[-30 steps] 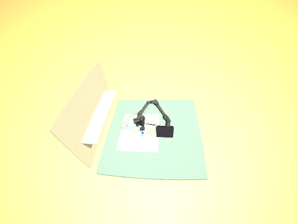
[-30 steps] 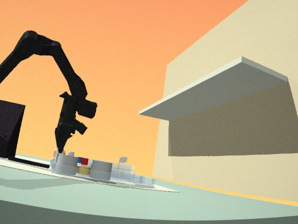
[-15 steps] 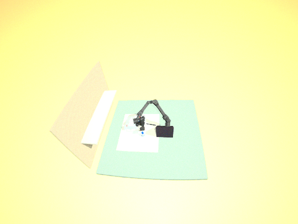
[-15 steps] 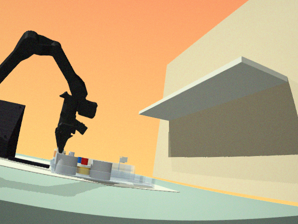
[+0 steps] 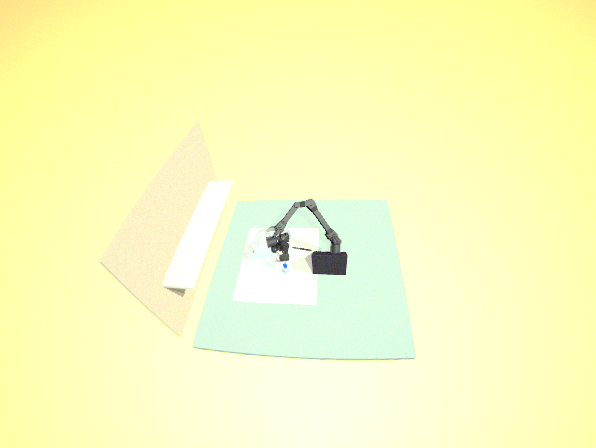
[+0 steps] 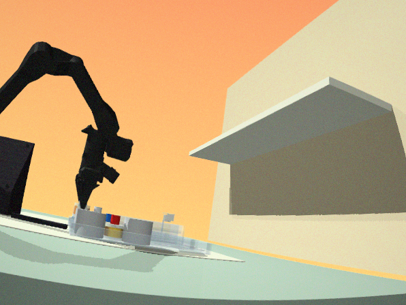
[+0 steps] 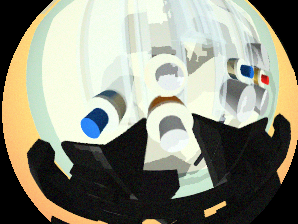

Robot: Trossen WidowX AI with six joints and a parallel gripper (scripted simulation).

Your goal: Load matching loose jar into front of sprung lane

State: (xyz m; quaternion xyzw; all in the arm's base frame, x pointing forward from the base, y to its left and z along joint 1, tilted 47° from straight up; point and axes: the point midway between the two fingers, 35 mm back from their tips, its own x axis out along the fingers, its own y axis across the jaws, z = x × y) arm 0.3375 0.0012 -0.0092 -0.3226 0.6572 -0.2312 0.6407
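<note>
Fingers of the black gripper [image 5: 278, 248] [image 6: 82, 207] [image 7: 170, 119]: pinching the brown-banded jar with white lid and grey knob [image 6: 75, 209] [image 7: 169, 125]. Its foot is hidden, so contact with the lane floor cannot be confirmed.

Location: the jar is at the robot-base side of the clear plastic lane unit [image 5: 260, 254] [image 6: 167, 236] [image 7: 131, 50]. This unit stands on a white mat [image 5: 280, 287] [image 6: 225, 259] [image 7: 60, 75], between the middle of the pale green counter [image 5: 360, 310] [image 6: 170, 284] [image 7: 34, 75] and the counter edge facing the white wall shelf [image 5: 197, 240] [image 6: 272, 126].

Edges and room: the mat lies inside all counter edges, with a broad margin to the two corners on the robot's left. The black base box [image 5: 329, 263] [image 6: 13, 170] stands well inside the edges. Near the gripper, room is tighter: a blue-knobbed jar [image 5: 285, 266] [image 7: 100, 117] stands close by, and a thin black rod [image 5: 301, 248] [image 6: 41, 221] lies between base and unit.

Differences between views: the wrist view shows a second white-lidded, grey-knobbed jar [image 7: 167, 75] just ahead of the held one; its body colour cannot be told. The exterior view shows two large grey cylinders [image 6: 90, 225] [image 6: 137, 231] [image 7: 237, 97] [image 7: 261, 100], with a red-knobbed jar [image 6: 114, 219] [image 7: 265, 79] partly visible between them. From above, the wrist covers the fingertips and held jar.
</note>
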